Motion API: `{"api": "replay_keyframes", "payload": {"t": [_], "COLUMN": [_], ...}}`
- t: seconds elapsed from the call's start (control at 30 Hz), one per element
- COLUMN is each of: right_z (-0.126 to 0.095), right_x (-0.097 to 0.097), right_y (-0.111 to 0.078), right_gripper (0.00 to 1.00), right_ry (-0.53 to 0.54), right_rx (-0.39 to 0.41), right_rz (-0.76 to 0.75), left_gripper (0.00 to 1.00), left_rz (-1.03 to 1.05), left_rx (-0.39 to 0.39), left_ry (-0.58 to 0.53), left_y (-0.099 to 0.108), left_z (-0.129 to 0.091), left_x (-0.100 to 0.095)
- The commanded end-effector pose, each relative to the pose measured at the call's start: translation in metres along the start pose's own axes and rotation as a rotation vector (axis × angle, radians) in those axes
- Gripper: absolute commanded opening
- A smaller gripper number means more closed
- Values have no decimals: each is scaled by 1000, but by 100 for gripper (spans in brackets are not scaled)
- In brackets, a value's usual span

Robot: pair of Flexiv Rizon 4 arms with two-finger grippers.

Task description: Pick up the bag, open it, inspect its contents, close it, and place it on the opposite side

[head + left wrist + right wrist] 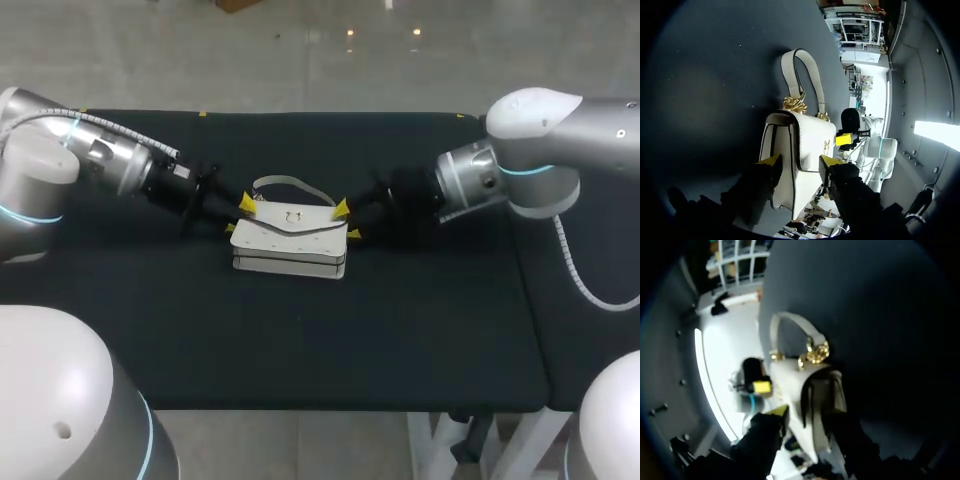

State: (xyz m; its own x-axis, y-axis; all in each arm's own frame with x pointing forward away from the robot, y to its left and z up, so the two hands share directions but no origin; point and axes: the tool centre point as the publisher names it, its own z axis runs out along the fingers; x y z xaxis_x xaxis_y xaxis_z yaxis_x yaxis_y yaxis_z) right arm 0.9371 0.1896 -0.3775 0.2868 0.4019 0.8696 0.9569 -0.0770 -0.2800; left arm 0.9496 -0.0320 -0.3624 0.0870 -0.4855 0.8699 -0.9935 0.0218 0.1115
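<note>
White leather handbag spanned 9-to-3 over the black counter, left pincer clamped on its 9 o'clock end, right pincer on its 3 o'clock end.

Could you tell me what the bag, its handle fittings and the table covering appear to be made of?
The bag looks like smooth white leather or faux leather, with a soft sheen. Its fittings look like polished gold-tone metal, glinting. The table covering seems matte black fabric.

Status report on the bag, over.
Left pincer and right pincer shut on bag, opposite ends. Flap closed. No obstacle seen.
</note>
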Motion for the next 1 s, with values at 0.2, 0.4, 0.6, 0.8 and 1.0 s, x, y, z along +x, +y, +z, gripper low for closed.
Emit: {"api": "replay_keyframes", "payload": {"t": [0.2,0.4,0.6,0.8,1.0], "right_z": [-38,-64,-81,-94,-94], "right_x": [7,9,13,11,11], "right_y": [-9,-6,-3,1,1], "right_gripper": [100,100,100,100,100], "right_ry": [-66,-123,-182,-230,-230], "right_rx": [-104,-148,-145,-102,-102], "right_rz": [-9,-10,-23,-10,-10], "left_gripper": [64,46,38,20,0], "left_rz": [24,6,-18,-47,-80], "left_rx": [36,37,14,4,11], "left_ry": [-5,-40,-62,-87,-85], "left_y": [30,32,28,26,22], "left_z": [-14,-10,-5,-3,-3], "left_x": [12,8,5,0,-10]}}
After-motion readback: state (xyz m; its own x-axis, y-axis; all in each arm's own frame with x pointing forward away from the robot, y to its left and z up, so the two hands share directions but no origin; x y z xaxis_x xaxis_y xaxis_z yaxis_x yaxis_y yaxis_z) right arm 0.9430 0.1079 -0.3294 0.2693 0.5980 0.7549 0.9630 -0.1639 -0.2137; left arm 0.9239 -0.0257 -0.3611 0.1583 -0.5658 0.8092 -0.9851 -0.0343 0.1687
